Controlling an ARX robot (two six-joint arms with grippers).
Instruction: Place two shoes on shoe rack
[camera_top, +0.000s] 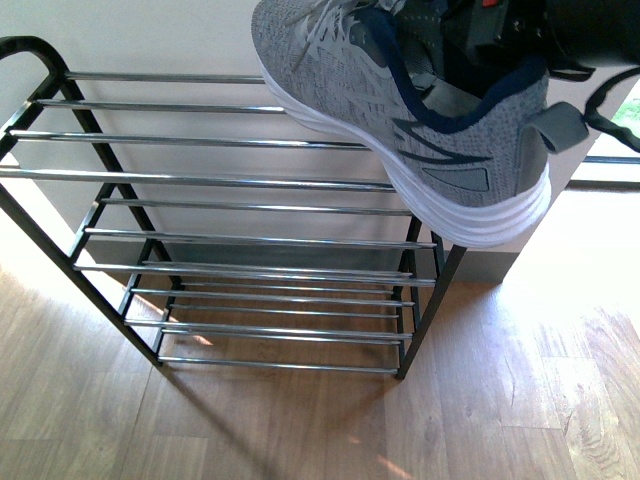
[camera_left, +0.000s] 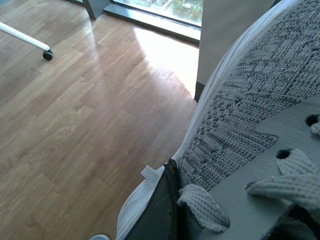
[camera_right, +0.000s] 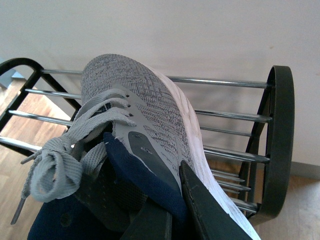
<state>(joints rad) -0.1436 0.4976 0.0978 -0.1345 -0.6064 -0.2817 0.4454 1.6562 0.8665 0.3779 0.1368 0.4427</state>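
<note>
You had the right gripper (camera_right: 172, 200) clamped on the first shoe's (camera_top: 400, 110) collar. The shoe was tilted over the right end of the shoe rack's (camera_top: 250, 180) top tier, contact unclear. Left gripper (camera_left: 165, 205) gripped the second shoe (camera_left: 260, 100) above the wood floor (camera_left: 75, 125).

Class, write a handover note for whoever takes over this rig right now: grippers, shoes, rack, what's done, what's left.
Right gripper: shut on one grey sneaker, tilted over the shoe rack's top tier, right end.
Left gripper: shut on the other sneaker, above the wood floor.
Done: both shoes lifted; none released on the rack.
Left: set both down, release.
</note>
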